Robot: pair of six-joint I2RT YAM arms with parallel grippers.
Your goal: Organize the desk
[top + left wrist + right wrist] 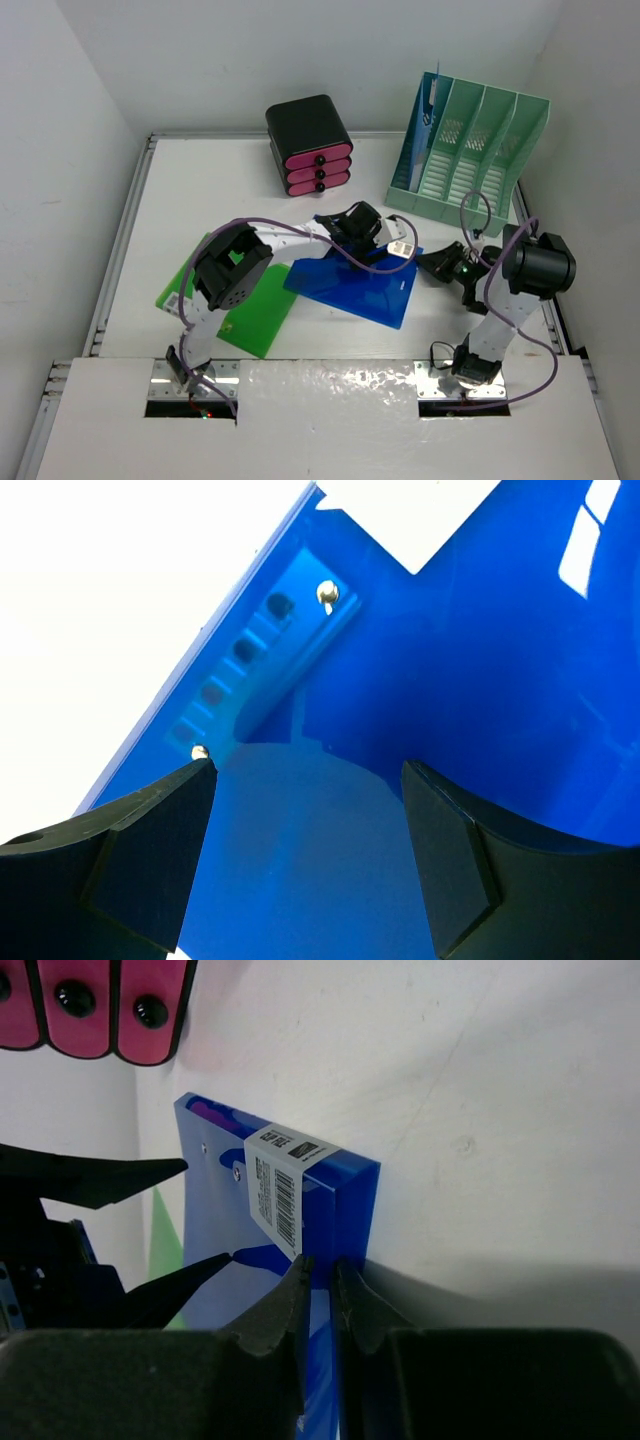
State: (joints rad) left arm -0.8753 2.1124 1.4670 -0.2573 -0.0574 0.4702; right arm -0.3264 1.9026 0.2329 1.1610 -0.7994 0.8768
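A blue folder (350,285) with a white barcode label (280,1185) lies in the middle of the white desk (180,200), one edge resting on a green folder (245,300). My right gripper (432,265) is shut on the blue folder's right edge near the label, as the right wrist view shows (320,1278). My left gripper (388,238) is open just over the folder's top face near its metal clip (300,660), and its fingers (150,840) straddle bare blue surface without holding anything. The left fingertips also show in the right wrist view (185,1167).
A black drawer unit with pink drawers (310,145) stands at the back centre. A mint-green file rack (480,150) stands at the back right, with a blue item in its left slot (428,120). Metal rails run along the desk's edges (125,230).
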